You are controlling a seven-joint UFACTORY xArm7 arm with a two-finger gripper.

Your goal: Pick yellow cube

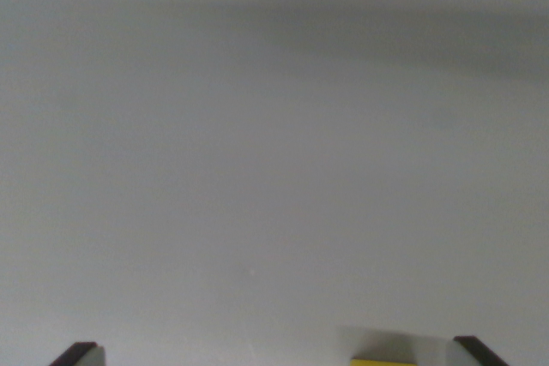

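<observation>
At the bottom edge of the wrist view, the 2 dark fingertips point(79, 352) of the gripper point(279, 353) stand wide apart, released and holding nothing. 1 yellow cube point(383, 362) peeks in well below them, towards the wrist view's right tip, without contact. It rests on a smooth, matte grey surface point(257, 169).

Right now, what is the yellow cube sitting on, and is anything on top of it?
Only a sliver of the yellow cube shows at the frame's bottom edge, apparently resting on the plain grey surface. Nothing shows on its visible top edge; the rest is cut off. It lies well below the gripper's fingertips.
</observation>
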